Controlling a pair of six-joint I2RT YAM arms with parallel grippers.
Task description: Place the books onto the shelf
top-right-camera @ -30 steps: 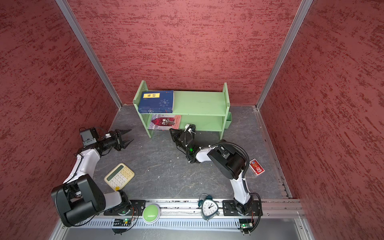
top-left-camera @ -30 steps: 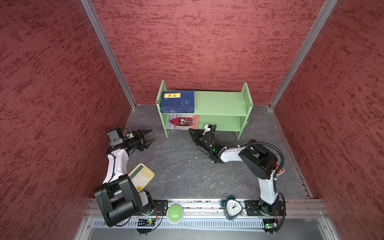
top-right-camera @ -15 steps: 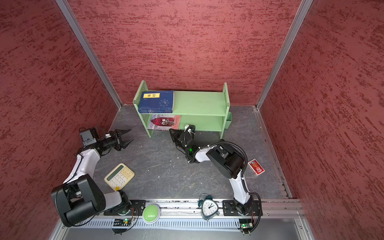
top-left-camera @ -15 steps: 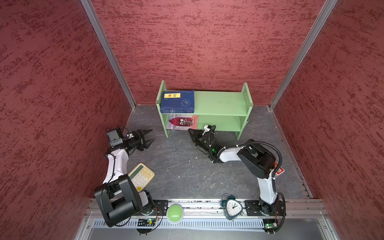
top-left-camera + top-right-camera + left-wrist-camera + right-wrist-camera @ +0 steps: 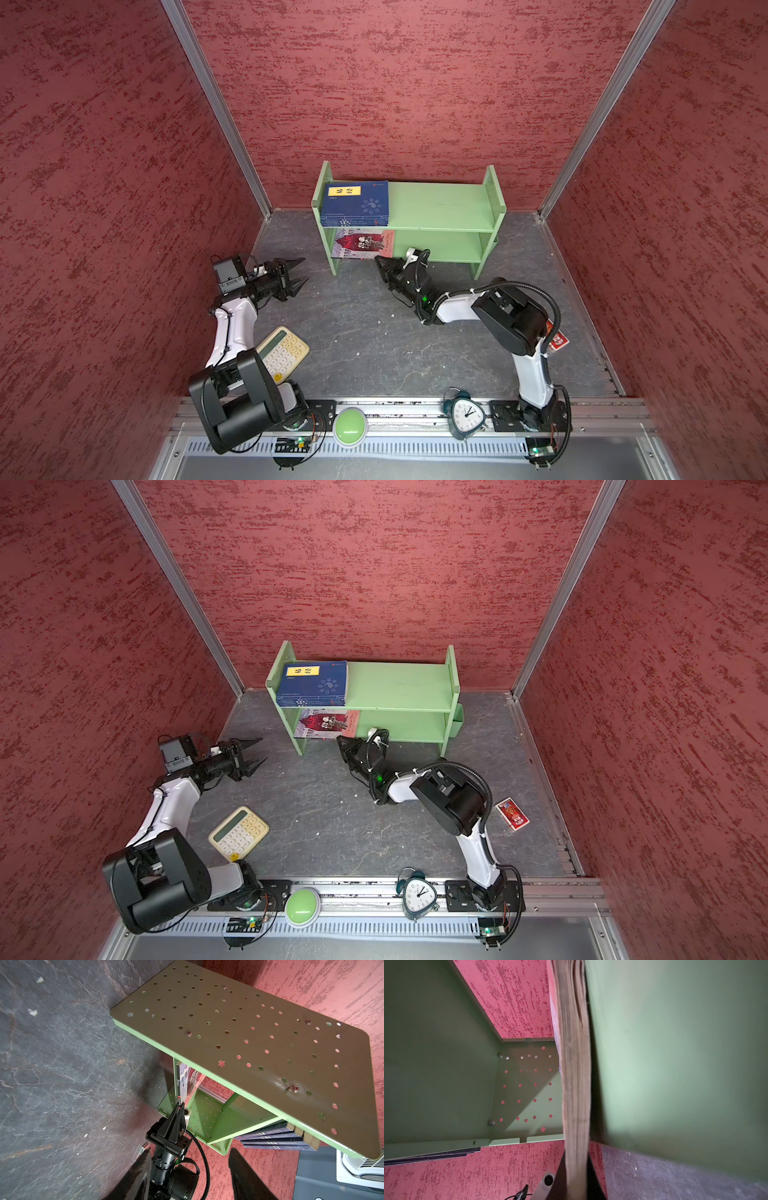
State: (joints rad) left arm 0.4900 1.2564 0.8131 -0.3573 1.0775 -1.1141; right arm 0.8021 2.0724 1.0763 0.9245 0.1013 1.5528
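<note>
1. Shelf stands at the back wall. Navy books lie flat in a stack at the left end of the top tier. The left wrist view shows four spines.
2. Red book is on the lower tier, left end, directly under that stack, cover up. Cannot tell whether it lies fully flat on the board.
3. Right gripper: fingers clamped on the red book's near right corner. The right wrist view shows the page block running between them. The left wrist view shows the tips pinched at the end of the spine.
4. Left gripper: fingers apart, nothing between them. It hovers over the table, near the shelf's left panel but clear of it.
5. Handling, judged: a thin paperback, light and limp. The page block bows along its length in the right wrist view, so it will flex rather than move as a plate.
6. Hold, judged: a corner pinch steers poorly and lets the far end droop or swing. A hold further in along the spine would be stiffer. The cover looks smooth, so slip under a light pinch is possible.
7. Surface, judged: the painted board looks smooth, so the book should slide inward easily. The main risk is a curled cover or corner catching on the side panel.
8. Calculator lies near the left arm's base, well away from the shelf. It is not part of the job.
</note>
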